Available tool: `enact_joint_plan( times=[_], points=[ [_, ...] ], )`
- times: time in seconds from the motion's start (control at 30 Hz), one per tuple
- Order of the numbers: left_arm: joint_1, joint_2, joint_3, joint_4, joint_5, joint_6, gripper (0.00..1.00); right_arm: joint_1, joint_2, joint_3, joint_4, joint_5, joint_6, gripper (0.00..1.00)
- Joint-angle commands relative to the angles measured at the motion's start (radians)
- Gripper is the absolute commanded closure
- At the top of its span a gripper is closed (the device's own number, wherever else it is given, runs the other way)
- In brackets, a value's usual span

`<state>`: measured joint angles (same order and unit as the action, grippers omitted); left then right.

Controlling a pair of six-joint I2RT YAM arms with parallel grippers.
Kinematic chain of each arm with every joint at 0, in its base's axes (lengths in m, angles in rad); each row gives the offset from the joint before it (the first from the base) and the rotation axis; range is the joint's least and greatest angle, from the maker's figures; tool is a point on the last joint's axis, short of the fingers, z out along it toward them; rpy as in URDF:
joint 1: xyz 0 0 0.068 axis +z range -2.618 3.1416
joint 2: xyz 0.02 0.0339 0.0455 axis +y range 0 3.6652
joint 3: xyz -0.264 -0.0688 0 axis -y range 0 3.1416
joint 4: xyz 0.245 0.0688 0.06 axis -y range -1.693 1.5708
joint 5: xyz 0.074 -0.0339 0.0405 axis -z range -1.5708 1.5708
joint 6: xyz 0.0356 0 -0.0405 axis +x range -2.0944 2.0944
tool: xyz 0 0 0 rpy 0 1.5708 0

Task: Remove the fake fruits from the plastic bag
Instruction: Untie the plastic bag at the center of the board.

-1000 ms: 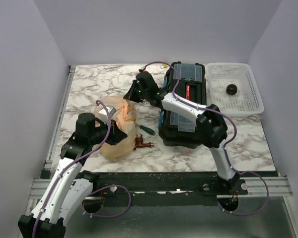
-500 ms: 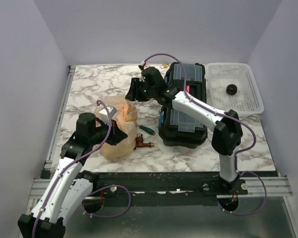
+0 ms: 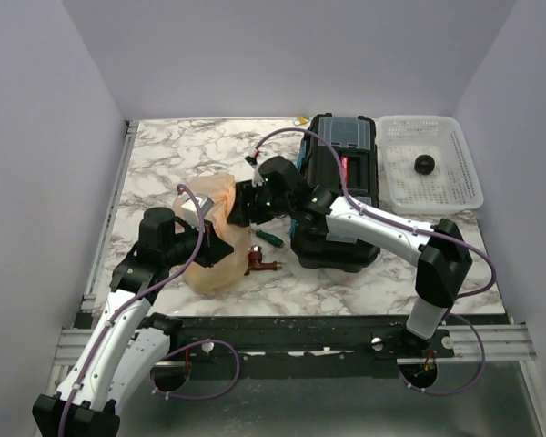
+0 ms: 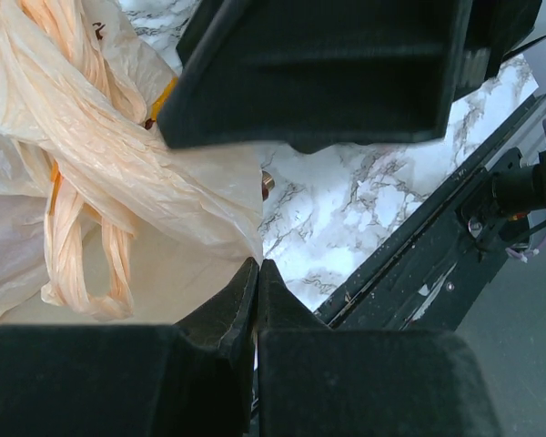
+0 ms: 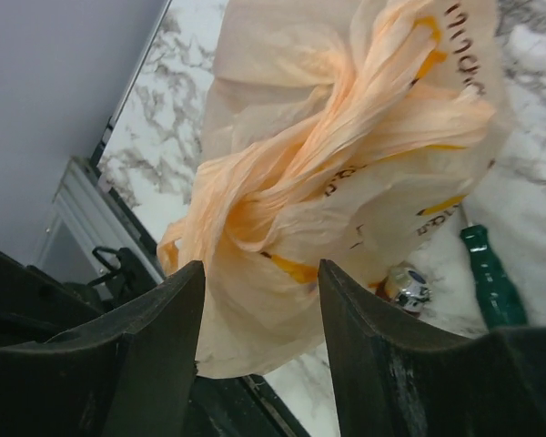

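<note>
**Bag pinned and mouth not yet opened: right arm lining up on the knotted handles**

The plastic bag (image 3: pixel 207 232) lies on the marble table (image 3: pixel 173 150) left of the toolbox (image 3: pixel 350 137), close to its near-left corner. Its neck is twisted into a rope of handles, plain in the right wrist view (image 5: pixel 346 173). What is inside cannot be made out. Only yellow patches show through the film, and they could be fruit or print. One dark ball (image 3: pixel 424 164) lies in the white basket (image 3: pixel 464 196) just right of the toolbox.

The left gripper (image 3: pixel 220 255) sits on the side of the bag away from the toolbox's far end. Its jaws are clenched, and in its own view a fold of the bag (image 4: pixel 118 182) runs right down into the meeting tips (image 4: pixel 257 271), so I judge it is pinching the film to anchor it.

The right gripper (image 3: pixel 241 208) reaches across from the toolbox side. Its jaws are apart and hold nothing, and they frame the twisted handles (image 5: pixel 259 269).

The step in hand looks like opening the bag. Next, the right jaws need to go down over the handle twist or a loose lip and close on film alone, then pull against the left anchor. They should avoid the green screwdriver (image 3: pixel 268 238) and the brown tap (image 3: pixel 261 266), which lie between the bag and the toolbox.
</note>
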<state>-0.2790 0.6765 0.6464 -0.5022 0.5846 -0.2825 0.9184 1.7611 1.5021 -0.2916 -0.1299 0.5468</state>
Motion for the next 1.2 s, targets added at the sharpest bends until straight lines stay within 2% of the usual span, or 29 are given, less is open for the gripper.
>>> enact_joint_plan(
  times=[0.0,0.1,0.13,0.23,0.37,0.5,0.67,0.7,0.77,0.93,1.07,1.17],
  points=[
    [-0.006,-0.008,0.0,0.027,0.056,0.018,1.0,0.033,0.016,-0.028,0.145,-0.102,0.045,0.43],
    [-0.005,-0.018,0.008,0.027,0.074,0.023,1.0,0.045,0.04,-0.03,0.143,-0.081,0.043,0.44],
    [-0.004,-0.033,0.009,0.031,0.07,0.025,0.96,0.047,0.039,-0.041,0.146,-0.076,0.04,0.45],
    [-0.004,-0.098,0.006,0.044,0.052,0.018,0.74,0.054,0.015,-0.112,0.216,-0.083,0.045,0.56],
    [-0.005,-0.217,0.037,0.03,0.007,-0.025,0.55,0.061,-0.017,-0.201,0.317,-0.12,0.052,0.53],
    [-0.005,-0.297,0.132,-0.002,-0.175,-0.127,0.42,0.065,-0.063,-0.278,0.368,-0.1,0.048,0.48],
    [-0.005,-0.214,0.243,-0.045,-0.491,-0.214,0.25,0.066,-0.121,-0.352,0.453,-0.096,0.037,0.48],
    [-0.005,-0.171,0.263,-0.059,-0.559,-0.238,0.23,0.067,-0.133,-0.367,0.469,-0.092,0.036,0.48],
    [-0.004,-0.077,0.299,-0.061,-0.577,-0.233,0.21,0.067,-0.154,-0.391,0.489,-0.083,0.038,0.48],
    [-0.006,0.182,0.401,-0.062,-0.454,-0.06,0.21,0.067,-0.212,-0.43,0.475,-0.01,0.044,0.48],
    [-0.013,0.34,0.525,-0.135,-0.407,-0.009,0.23,0.067,-0.267,-0.445,0.438,0.069,0.05,0.48],
    [-0.032,0.439,0.563,-0.137,-0.405,0.01,0.29,0.067,-0.291,-0.456,0.437,0.078,0.06,0.48]
  ],
)
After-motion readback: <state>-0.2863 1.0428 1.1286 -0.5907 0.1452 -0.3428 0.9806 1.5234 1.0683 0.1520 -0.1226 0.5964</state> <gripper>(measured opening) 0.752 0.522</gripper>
